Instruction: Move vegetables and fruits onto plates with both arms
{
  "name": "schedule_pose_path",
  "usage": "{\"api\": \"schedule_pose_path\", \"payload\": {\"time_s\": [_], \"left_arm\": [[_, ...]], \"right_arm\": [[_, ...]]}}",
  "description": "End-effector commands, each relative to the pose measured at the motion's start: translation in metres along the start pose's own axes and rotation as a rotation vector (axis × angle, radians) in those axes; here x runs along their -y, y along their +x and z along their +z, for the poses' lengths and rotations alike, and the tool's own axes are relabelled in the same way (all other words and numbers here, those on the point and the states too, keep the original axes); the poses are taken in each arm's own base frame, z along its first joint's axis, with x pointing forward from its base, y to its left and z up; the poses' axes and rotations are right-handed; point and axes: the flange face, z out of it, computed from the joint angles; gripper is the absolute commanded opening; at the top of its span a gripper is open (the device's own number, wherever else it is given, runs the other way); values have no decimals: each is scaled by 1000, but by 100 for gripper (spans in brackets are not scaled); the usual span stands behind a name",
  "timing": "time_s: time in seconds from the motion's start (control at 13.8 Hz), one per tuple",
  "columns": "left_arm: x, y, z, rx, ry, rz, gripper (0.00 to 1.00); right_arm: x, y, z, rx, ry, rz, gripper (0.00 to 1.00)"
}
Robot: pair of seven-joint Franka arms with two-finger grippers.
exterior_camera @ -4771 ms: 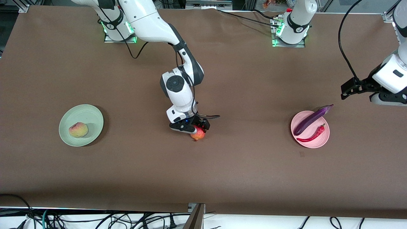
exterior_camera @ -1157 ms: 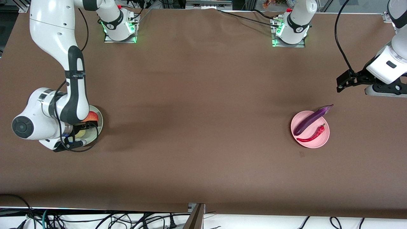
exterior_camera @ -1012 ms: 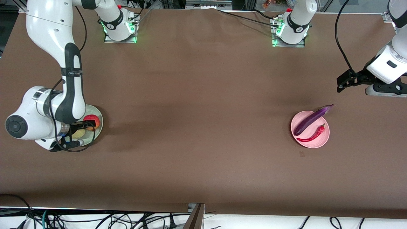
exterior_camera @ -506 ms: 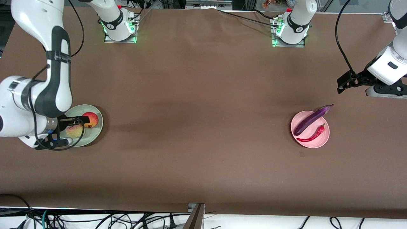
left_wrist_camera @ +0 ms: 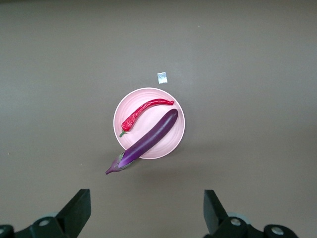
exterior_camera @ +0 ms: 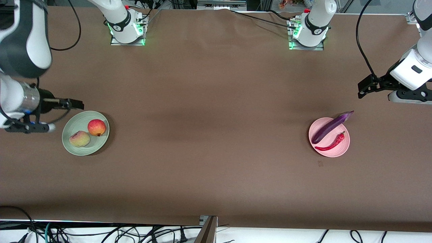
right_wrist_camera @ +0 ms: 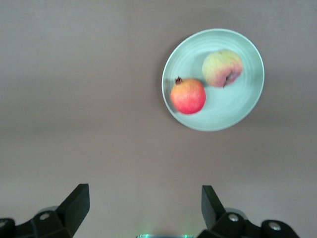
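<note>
The mint green plate (exterior_camera: 73,145) lies toward the right arm's end of the table. It holds the red fruit (exterior_camera: 97,127) and the yellow-green fruit (exterior_camera: 79,138) side by side. My right gripper (exterior_camera: 72,104) is open and empty, up over bare table beside that plate. Its wrist view shows the plate (right_wrist_camera: 233,108), the red fruit (right_wrist_camera: 188,96), the pale fruit (right_wrist_camera: 222,68) and the gripper (right_wrist_camera: 143,196). The pink plate (exterior_camera: 339,151) holds the eggplant (exterior_camera: 331,127) and the chili (exterior_camera: 331,143). My left gripper (exterior_camera: 364,89) waits open over the table beside it. Its wrist view shows the plate (left_wrist_camera: 166,143), eggplant (left_wrist_camera: 148,138), chili (left_wrist_camera: 143,110) and gripper (left_wrist_camera: 147,203).
The eggplant's stem end overhangs the pink plate's rim. A small pale tag (exterior_camera: 320,163) lies on the brown table nearer the front camera than the pink plate. The arm bases (exterior_camera: 126,32) (exterior_camera: 307,33) stand along the top edge. Cables hang at the front edge.
My right gripper carried the red fruit from the table's middle to the green plate, let it go beside the pale fruit, then rose and drew away. The left arm barely moved.
</note>
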Motion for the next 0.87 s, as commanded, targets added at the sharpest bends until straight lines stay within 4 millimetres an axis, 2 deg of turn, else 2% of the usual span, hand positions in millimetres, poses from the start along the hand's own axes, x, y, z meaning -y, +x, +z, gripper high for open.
{"api": "schedule_pose_path", "payload": {"time_s": [0.0, 0.07, 0.22, 0.36, 0.43, 0.51, 0.58, 0.8], "left_arm": [[-3, 4, -5, 9, -25, -1, 100], [-3, 4, -5, 9, -25, -1, 100], [-3, 4, -5, 9, -25, -1, 100], [-3, 4, -5, 9, -25, -1, 100], [-3, 4, -5, 9, -25, -1, 100], [-3, 4, -5, 9, -25, 1, 100], [-3, 4, -5, 9, -25, 1, 100], [-3, 4, -5, 13, -25, 1, 100]], "right_arm": [[4, -49, -28, -39, 9, -4, 100], [10, -58, -39, -55, 5, -26, 100], [8, -72, -54, -61, 2, -33, 100], [-6, -77, -66, -97, -6, -16, 100], [-4, -78, -64, -83, -6, -32, 100], [16, -79, -60, -72, -30, -66, 100], [22, -79, -61, -79, -78, -80, 100], [16, -83, -67, -82, -120, -67, 100]]}}
